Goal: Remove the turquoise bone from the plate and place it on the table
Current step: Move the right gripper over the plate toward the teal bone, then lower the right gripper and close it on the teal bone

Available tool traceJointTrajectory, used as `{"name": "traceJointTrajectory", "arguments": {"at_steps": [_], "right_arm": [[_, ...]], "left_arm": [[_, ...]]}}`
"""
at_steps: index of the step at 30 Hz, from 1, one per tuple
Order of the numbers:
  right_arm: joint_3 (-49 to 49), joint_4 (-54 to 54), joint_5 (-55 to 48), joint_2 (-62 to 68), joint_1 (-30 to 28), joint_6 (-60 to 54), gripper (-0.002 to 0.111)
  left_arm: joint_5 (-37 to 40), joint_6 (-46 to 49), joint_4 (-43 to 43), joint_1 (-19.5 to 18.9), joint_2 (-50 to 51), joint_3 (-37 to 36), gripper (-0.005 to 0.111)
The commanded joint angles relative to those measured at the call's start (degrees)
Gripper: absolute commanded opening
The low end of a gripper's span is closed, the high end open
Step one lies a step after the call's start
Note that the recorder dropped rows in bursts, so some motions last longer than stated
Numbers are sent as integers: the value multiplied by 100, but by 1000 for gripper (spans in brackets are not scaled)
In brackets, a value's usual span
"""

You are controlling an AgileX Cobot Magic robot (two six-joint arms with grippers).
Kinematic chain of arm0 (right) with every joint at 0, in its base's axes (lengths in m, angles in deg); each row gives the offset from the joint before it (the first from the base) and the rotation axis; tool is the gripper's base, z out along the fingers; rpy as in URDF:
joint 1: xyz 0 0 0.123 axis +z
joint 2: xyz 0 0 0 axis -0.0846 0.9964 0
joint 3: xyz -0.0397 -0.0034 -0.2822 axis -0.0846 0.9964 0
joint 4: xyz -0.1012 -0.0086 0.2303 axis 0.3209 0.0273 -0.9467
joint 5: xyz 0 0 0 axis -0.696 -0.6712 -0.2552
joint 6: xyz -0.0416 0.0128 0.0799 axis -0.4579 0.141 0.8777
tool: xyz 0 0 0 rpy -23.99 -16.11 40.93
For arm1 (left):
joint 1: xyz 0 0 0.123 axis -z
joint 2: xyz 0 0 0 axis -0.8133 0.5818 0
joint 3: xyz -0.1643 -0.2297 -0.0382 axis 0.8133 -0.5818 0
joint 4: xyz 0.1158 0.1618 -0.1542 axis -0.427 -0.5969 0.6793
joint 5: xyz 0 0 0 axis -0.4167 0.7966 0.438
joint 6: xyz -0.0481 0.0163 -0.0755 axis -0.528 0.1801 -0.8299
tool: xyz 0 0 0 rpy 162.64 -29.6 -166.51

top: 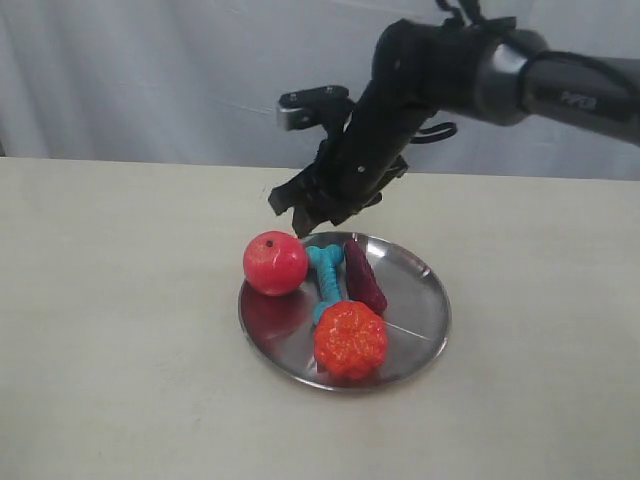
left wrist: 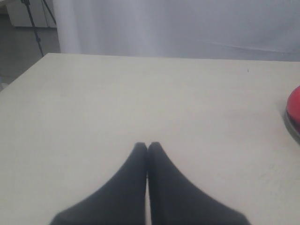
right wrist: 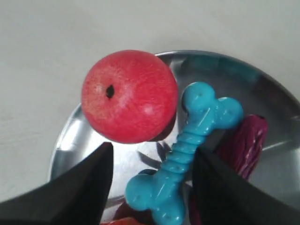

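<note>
The turquoise bone point(top: 326, 275) lies on the silver plate point(top: 425, 300), between a red apple and a dark purple toy; one knobby end is hidden behind an orange ball. My right gripper point(top: 298, 222) hangs open just above the plate's far rim, holding nothing. In the right wrist view the bone point(right wrist: 187, 150) lies between the spread fingers of the right gripper point(right wrist: 152, 152), closer to one of them. My left gripper point(left wrist: 147, 145) is shut and empty over the bare table point(left wrist: 140, 93); the exterior view does not show it.
A red apple point(top: 275, 263) sits on the plate's left rim, touching the bone. A dark purple oblong toy point(top: 365, 278) lies along the bone's other side. An orange knobby ball point(top: 350, 340) rests at the plate's front. The beige table point(top: 120, 320) surrounds the plate.
</note>
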Motion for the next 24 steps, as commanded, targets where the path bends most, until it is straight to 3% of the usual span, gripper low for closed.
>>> {"name": "traceJointTrajectory", "arguments": {"at_steps": [1, 9, 24], "right_arm": [[-353, 1192, -298, 483, 166, 811, 50], [-375, 1544, -303, 733, 209, 1011, 50], [-375, 1127, 21, 1268, 209, 926, 50]], "left_arm": [[-31, -24, 45, -26, -7, -15, 0], [-31, -24, 45, -26, -7, -15, 0], [-31, -24, 45, -26, -7, -15, 0]]}}
